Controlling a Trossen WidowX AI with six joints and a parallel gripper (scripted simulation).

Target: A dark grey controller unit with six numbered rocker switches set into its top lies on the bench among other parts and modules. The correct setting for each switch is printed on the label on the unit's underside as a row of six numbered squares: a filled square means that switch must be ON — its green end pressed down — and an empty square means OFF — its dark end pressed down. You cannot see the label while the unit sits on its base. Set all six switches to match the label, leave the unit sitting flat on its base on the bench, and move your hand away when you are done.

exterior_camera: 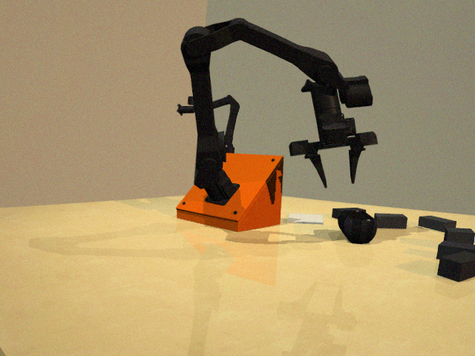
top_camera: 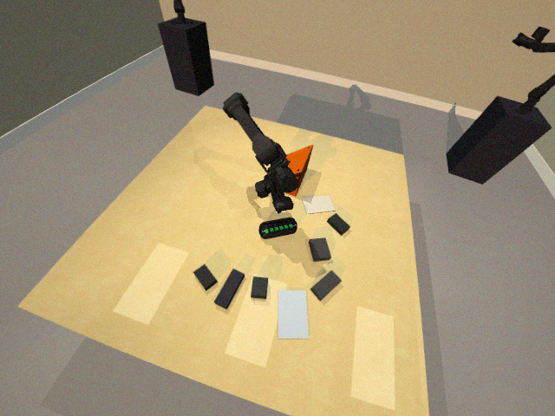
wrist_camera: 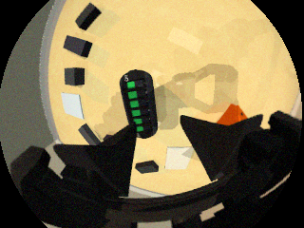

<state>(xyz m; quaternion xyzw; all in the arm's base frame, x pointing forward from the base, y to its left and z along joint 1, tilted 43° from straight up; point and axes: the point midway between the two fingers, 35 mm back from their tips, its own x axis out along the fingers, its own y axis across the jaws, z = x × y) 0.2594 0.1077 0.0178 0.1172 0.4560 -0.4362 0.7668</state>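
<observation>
The dark controller unit (top_camera: 278,231) (exterior_camera: 357,228) (wrist_camera: 145,107) lies on the bench with its switch face up. It is long with rounded ends. A row of green switch ends shows along one side of its top, in the top view and the wrist view. Which end of each rocker is pressed down is too small to tell. Its underside label is hidden. My gripper (exterior_camera: 339,185) (wrist_camera: 159,122) is open and empty. It points down, well above the bench and the unit, slightly towards the orange mount, and touches nothing.
The orange mount (top_camera: 298,165) (exterior_camera: 254,195) (wrist_camera: 231,115) stands behind the unit. A white card (top_camera: 318,204) (exterior_camera: 306,219) (wrist_camera: 178,158) lies near it. Several dark blocks, among them a squarish block (top_camera: 319,249), a slanted block (top_camera: 325,285) and a long block (top_camera: 229,289), surround a pale blue panel (top_camera: 293,314) (wrist_camera: 72,104).
</observation>
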